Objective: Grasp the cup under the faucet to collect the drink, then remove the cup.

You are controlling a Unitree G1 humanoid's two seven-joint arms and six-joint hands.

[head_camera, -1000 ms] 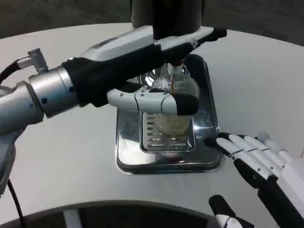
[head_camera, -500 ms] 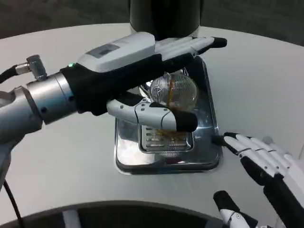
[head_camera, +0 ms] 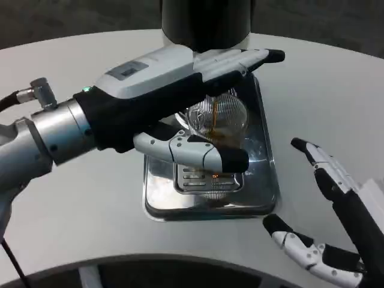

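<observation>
A clear ribbed cup stands tilted on the metal drip tray beneath the dark dispenser. A thin brown stream falls into it and brown liquid lies at its bottom. My left hand reaches across from the left and is open above the cup, not holding it. Much of the cup is hidden by that hand. At the lower right my right hand is open, fingers spread, just off the tray's right edge and touching nothing.
The tray has a slotted grate in its middle and sits on the white round table. The table's near edge curves along the bottom, with a dark floor beyond the far edge.
The cup has stayed in place on the tray, and more brown liquid has collected. My right hand has drawn back from the tray's edge and spread wider.
</observation>
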